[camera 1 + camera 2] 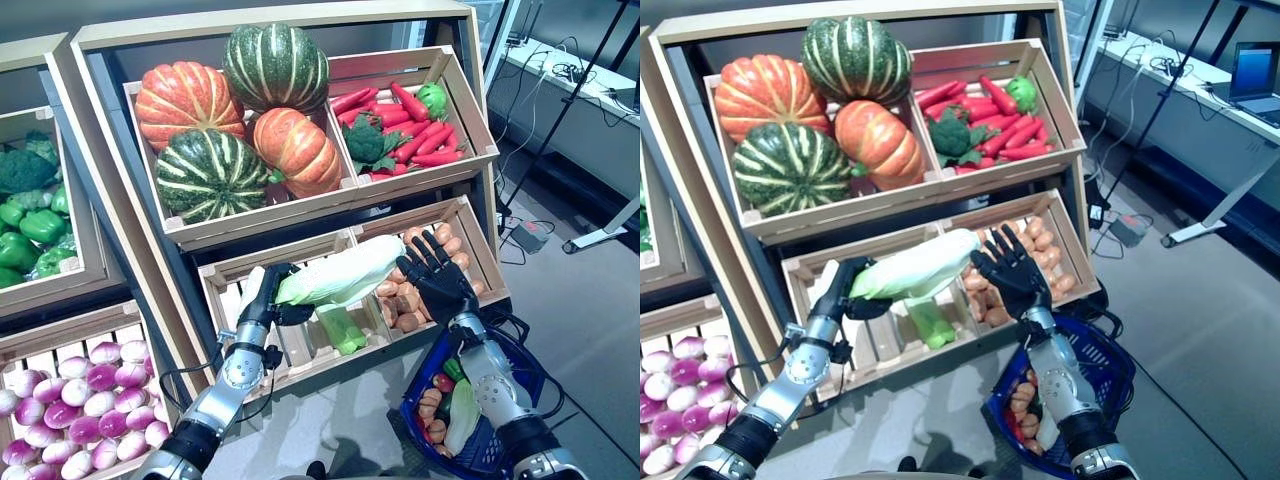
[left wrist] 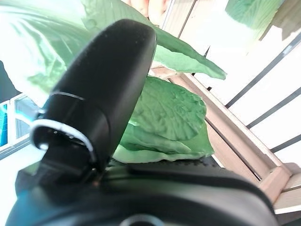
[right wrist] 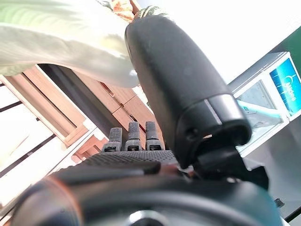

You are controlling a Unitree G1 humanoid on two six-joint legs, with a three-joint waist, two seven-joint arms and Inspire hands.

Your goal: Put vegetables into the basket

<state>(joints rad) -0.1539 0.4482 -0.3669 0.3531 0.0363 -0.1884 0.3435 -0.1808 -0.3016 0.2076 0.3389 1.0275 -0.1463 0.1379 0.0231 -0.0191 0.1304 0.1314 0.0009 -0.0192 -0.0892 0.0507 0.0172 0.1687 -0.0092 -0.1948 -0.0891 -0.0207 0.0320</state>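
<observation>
My left hand [image 1: 268,295] is shut on a long pale green cabbage [image 1: 340,272] and holds it level in front of the stand's lower crate. Its leaves show past the thumb in the left wrist view [image 2: 164,117]. My right hand [image 1: 437,272] is open with fingers spread, next to the cabbage's far end; in the right wrist view the pale cabbage [image 3: 61,37] lies just past the thumb. The blue basket [image 1: 525,375] stands on the floor below my right arm. It holds a pale green leafy vegetable [image 1: 463,415], orange-brown tubers [image 1: 430,405] and a red piece.
A wooden stand [image 1: 300,205] with slanted crates rises right in front. A second stand [image 1: 60,270] is at the left. Desks and cables [image 1: 570,90] are at the back right, with grey floor [image 1: 590,300] between.
</observation>
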